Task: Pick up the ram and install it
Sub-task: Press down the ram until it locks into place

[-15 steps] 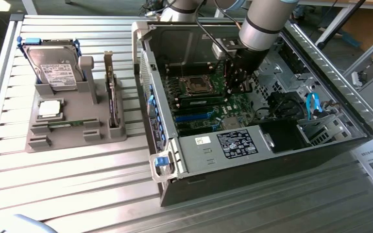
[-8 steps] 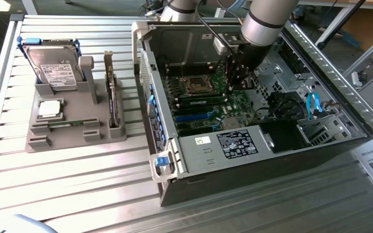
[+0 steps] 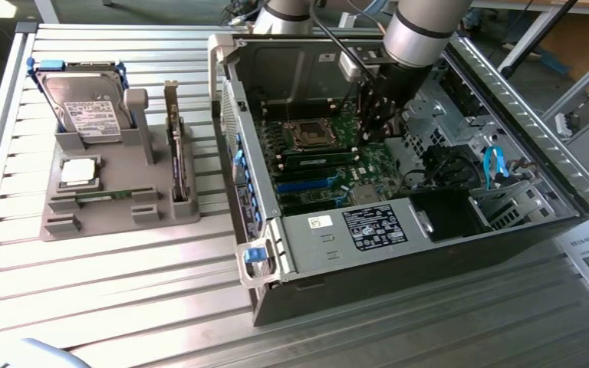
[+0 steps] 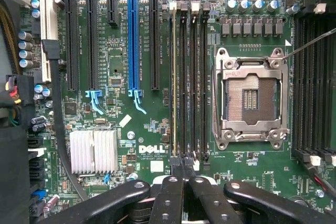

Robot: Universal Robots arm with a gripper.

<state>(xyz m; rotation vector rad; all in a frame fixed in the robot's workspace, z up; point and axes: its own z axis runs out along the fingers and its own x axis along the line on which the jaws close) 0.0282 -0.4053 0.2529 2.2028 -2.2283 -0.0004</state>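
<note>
A ram [image 4: 174, 77] stands edge-on in one of the black memory slots next to the CPU socket [image 4: 252, 98]; its thin yellowish top edge runs the slot's length. My gripper [image 4: 182, 165] is shut, its black fingertips pressed together just over the near end of those slots, close beside the stick's end. I see nothing between the fingers. In the exterior view my gripper [image 3: 376, 126] reaches down into the open computer case [image 3: 248, 253], above the green stick [image 3: 320, 159] on the motherboard. Another green stick [image 3: 105, 195] lies in the grey fixture [image 3: 59, 207].
The fixture on the exterior view's left also carries a hard drive [image 3: 90, 107], a chip [image 3: 77, 170] and an upright expansion card [image 3: 177, 153]. Inside the case are cables [image 3: 494, 165], the power supply [image 3: 371, 226] and black and blue expansion slots [image 4: 133, 40].
</note>
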